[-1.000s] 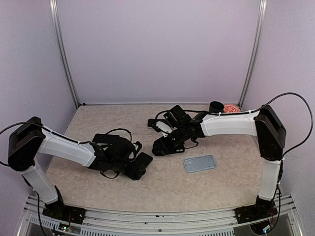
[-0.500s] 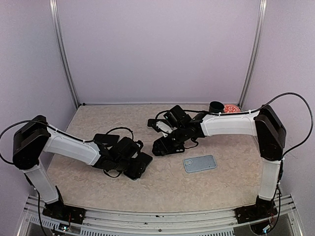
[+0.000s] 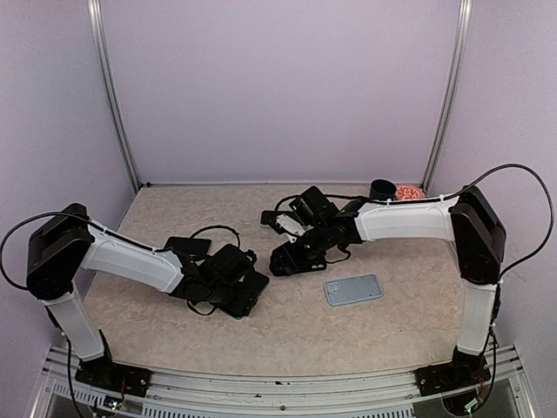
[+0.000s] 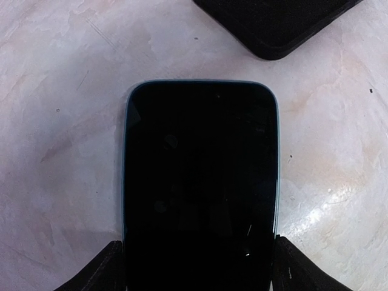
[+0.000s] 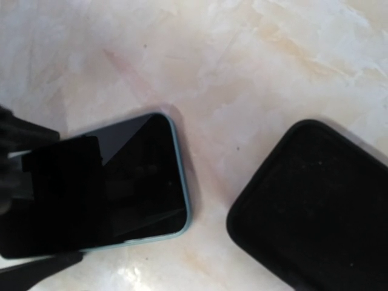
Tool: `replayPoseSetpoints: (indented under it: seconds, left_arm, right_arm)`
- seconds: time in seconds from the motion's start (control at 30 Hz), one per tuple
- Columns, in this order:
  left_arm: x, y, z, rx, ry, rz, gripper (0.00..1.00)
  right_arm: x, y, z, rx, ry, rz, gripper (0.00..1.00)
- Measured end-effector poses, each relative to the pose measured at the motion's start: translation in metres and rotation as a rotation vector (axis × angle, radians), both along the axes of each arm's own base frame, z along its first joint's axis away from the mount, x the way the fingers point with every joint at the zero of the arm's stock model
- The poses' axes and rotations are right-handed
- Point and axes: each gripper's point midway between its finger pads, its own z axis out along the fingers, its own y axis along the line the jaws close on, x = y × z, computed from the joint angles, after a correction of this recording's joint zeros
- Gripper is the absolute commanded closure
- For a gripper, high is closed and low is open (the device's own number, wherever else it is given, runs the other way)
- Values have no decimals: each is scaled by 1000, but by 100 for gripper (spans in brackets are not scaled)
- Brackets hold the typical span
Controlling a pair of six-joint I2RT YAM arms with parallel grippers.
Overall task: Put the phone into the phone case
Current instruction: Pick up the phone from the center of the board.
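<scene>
Table (image 3: 174,218): a pale, marbled beige top. Among others, five items lie directly on it.

(a) Phone (image 4: 200,182), flat and screen up, left of centre; dark glass with a thin light-blue edge.
(b) Black phone case (image 4: 276,24), matte with rounded corners. It lies flat just beyond the phone's top end, with a narrow strip of bare surface between them.
(c) Light-blue flat piece (image 3: 352,289), rectangular with rounded corners, lying right of centre and apart from both (a) and (b).
(d) Black cup (image 3: 382,189), upright near the far right corner.
(e) Red-orange ball (image 3: 409,192), just beside the cup on its right.
</scene>
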Motion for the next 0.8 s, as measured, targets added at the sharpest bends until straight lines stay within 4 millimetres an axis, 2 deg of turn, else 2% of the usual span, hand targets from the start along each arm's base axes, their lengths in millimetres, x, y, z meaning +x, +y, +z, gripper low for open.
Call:
replayPoseSetpoints:
  seconds: [0.17, 0.57, 0.8]
  left_arm:
    - [1, -2, 0, 0, 0, 0, 35]
    - [1, -1, 1, 3, -8, 2, 35]
    - [-6, 12, 4, 18, -22, 6, 36]
  right_arm:
    - [0, 0, 0, 0, 0, 0, 30]
    - [2, -3, 3, 51, 57, 21, 29]
    - [9, -3, 15, 137, 129, 46, 29]
